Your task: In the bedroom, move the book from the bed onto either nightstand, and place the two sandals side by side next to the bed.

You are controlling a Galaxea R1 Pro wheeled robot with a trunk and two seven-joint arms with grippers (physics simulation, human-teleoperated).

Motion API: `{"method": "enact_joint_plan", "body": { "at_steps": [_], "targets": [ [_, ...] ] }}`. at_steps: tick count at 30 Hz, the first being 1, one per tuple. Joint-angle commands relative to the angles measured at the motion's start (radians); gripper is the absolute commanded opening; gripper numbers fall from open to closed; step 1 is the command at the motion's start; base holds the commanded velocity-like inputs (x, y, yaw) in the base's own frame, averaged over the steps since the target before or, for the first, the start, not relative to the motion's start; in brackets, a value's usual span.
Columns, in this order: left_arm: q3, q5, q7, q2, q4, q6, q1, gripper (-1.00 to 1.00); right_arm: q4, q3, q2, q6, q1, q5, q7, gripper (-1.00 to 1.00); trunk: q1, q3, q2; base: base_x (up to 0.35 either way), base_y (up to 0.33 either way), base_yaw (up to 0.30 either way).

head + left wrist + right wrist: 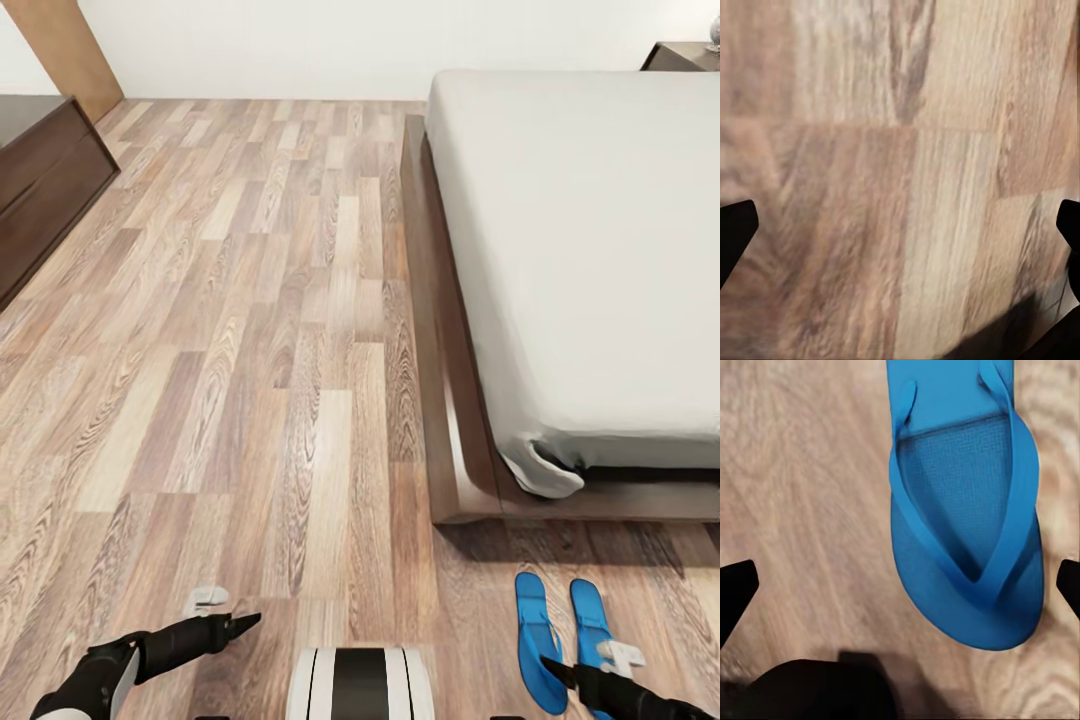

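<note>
Two bright blue sandals lie side by side on the plank floor just off the foot of the bed (600,250), one (537,640) to the left of the other (590,620). My right gripper (565,668) hovers over their near ends, open and empty. In the right wrist view one sandal (960,487) lies straps up between the spread fingers of that gripper (900,600), closer to one finger. My left gripper (235,615) hangs open over bare floor, as the left wrist view (900,240) confirms. A nightstand (680,55) stands at the bed's far corner. The book is out of view.
The bed's dark wooden frame (440,380) juts out beyond the mattress. A long low dark cabinet (40,180) stands along the left side, with a brown door (70,50) behind it. Wide wood floor lies between cabinet and bed. My base (360,685) shows at the bottom.
</note>
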Motion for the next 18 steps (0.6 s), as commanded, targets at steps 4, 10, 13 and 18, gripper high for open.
{"method": "enact_joint_plan", "body": {
  "at_steps": [4,10,13,18],
  "targets": [
    [0.01,-0.007,-0.003,0.001,0.038,-0.009,-0.001,1.0,0.036,-0.003,-0.006,-0.007,-0.001,-0.015,0.023,1.0,-0.002,0.015,0.001,0.0,0.0,0.0],
    [-0.002,-0.008,-0.022,0.006,0.022,0.019,0.033,1.0,0.003,0.0,-0.024,0.009,0.0,-0.017,-0.011,1.0,-0.002,0.015,0.001,0.0,0.0,0.0],
    [-0.002,-0.012,-0.018,0.007,0.039,0.015,0.05,1.0,0.02,0.0,-0.018,0.005,0.0,-0.018,-0.027,1.0,-0.003,0.023,0.001,0.0,0.0,0.0],
    [-0.003,-0.015,-0.016,0.009,0.068,0.013,0.078,1.0,0.048,0.0,-0.017,0.004,0.0,-0.018,-0.055,1.0,-0.005,0.042,0.002,0.0,0.0,0.0]
  ]
}}
